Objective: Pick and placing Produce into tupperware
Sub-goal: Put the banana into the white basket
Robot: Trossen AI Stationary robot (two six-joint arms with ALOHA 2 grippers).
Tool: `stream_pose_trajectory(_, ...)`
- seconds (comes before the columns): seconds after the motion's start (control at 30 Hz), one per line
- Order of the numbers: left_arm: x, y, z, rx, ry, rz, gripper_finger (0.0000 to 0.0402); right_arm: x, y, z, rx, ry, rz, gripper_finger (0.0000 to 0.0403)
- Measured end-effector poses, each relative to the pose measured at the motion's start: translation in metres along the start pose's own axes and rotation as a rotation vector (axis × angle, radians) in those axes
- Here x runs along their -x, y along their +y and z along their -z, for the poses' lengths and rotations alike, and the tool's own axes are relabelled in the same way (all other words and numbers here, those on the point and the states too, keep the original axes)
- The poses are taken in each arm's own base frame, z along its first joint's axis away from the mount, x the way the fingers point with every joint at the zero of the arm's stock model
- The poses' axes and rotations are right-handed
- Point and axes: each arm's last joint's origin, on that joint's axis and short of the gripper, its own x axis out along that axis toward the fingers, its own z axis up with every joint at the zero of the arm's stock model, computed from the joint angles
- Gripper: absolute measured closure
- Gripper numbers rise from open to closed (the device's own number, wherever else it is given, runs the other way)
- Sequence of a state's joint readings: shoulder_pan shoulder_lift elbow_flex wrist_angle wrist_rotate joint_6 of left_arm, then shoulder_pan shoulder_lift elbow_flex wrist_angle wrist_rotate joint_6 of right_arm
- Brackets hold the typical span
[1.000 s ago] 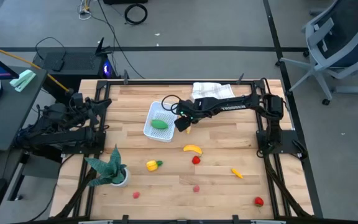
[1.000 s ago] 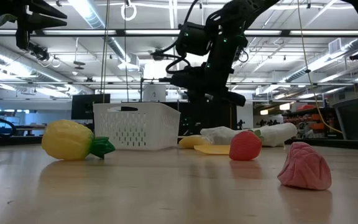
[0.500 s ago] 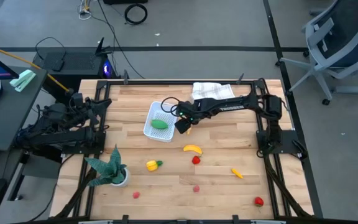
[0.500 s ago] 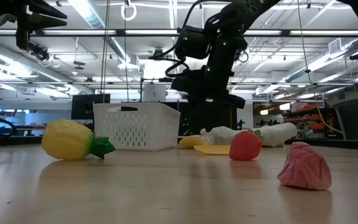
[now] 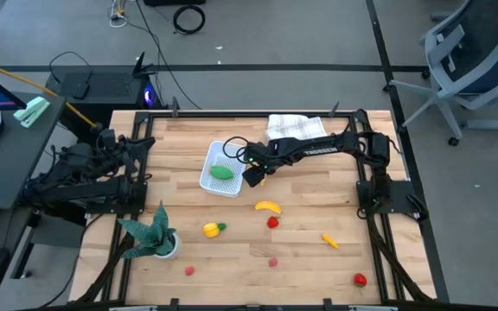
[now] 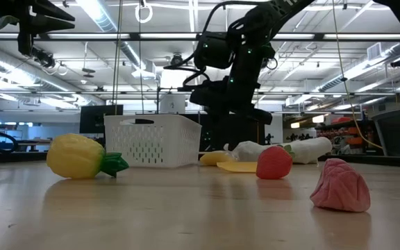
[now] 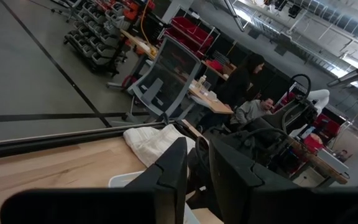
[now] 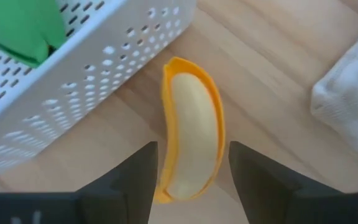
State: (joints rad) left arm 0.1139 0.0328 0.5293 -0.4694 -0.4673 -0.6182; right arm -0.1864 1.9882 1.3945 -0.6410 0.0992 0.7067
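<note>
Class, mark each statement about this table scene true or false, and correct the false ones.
1. A green toy piece lies inside the white perforated plastic container. True.
2. The right gripper is shut on an orange-rimmed peeled banana slice. False: its fingers stand open on either side of the slice, which lies on the wooden table.
3. The banana slice lies inside the container. False: it lies on the table beside the container's wall.
4. A white folded cloth lies near the table's far edge. True.
5. The left gripper is over the container. False: in the high view the left arm rests off the table's left edge.
</note>
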Motion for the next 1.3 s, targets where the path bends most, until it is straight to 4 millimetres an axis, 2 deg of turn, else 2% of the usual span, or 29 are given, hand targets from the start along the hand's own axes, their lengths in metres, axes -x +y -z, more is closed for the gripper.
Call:
stream_pose_trajectory(0.37, 0.000, 0.000, 0.000, -0.001, 0.000, 0.000, 0.0329, -0.026, 0.003, 0.008, 0.010, 0.040, 0.028, 0.0197)
stream_pose_trajectory(0.53, 0.000, 0.000, 0.000, -0.002, 0.002, -0.001, 0.0332, -0.029, 0.004, 0.008, 0.010, 0.042, 0.027, 0.0200)
stream_pose_trajectory(0.63, 0.000, 0.000, 0.000, -0.002, 0.002, -0.001, 0.0335, -0.029, 0.004, 0.008, 0.009, 0.037, 0.031, 0.0216)
stream_pose_trajectory(0.8, 0.000, 0.000, 0.000, -0.002, 0.002, -0.002, 0.0332, -0.028, 0.004, 0.007, 0.009, 0.033, 0.031, 0.0268)
stream_pose_trajectory(0.97, 0.000, 0.000, 0.000, -0.002, 0.002, -0.001, 0.0332, -0.028, 0.004, 0.007, 0.007, 0.037, 0.025, 0.0270)
stream_pose_trajectory(1.1, 0.000, 0.000, 0.000, 0.001, 0.002, -0.002, 0.0337, -0.023, 0.004, 0.007, -0.047, 0.046, 0.011, 0.0260)
stream_pose_trajectory(1.3, 0.000, 0.000, 0.000, 0.003, 0.002, -0.002, 0.0339, 0.007, 0.004, 0.004, -0.092, 0.013, -0.021, 0.0263)
